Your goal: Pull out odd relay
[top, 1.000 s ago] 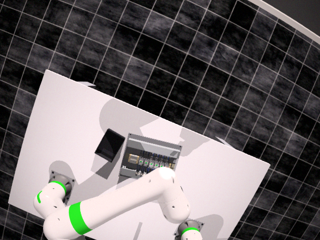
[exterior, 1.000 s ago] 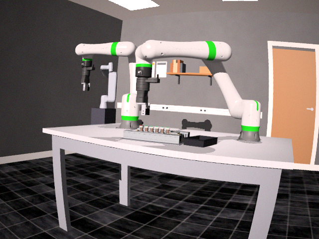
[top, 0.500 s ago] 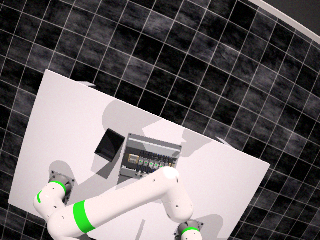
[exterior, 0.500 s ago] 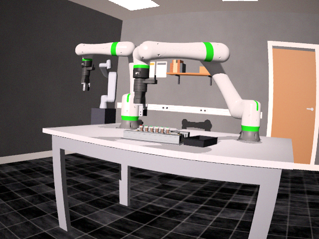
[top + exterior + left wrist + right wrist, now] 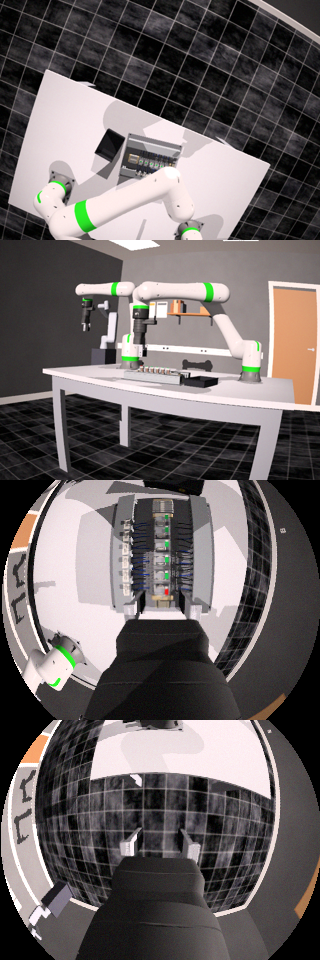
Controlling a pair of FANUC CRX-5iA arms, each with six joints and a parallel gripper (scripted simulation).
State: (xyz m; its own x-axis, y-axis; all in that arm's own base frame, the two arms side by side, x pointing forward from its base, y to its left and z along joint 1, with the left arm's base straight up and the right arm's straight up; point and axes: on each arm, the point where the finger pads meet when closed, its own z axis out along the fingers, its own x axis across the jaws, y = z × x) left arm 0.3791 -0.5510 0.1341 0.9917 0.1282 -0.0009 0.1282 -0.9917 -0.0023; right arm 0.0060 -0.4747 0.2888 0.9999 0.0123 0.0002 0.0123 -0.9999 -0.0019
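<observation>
The relay with the red button stands upright at one end of the row; the left arm hides it in the top view. The other relays, with green buttons, stand upright beside it. The grey relay panel lies flat on the table. The black parts tray is beside the panel's far end from the red relay. My left gripper is open and empty above the red relay's end. My right gripper is open and empty, high up.
The white table carries both arm bases. The right gripper is past the table edge, over the dark tiled floor. The left arm's forearm reaches across the table near the panel.
</observation>
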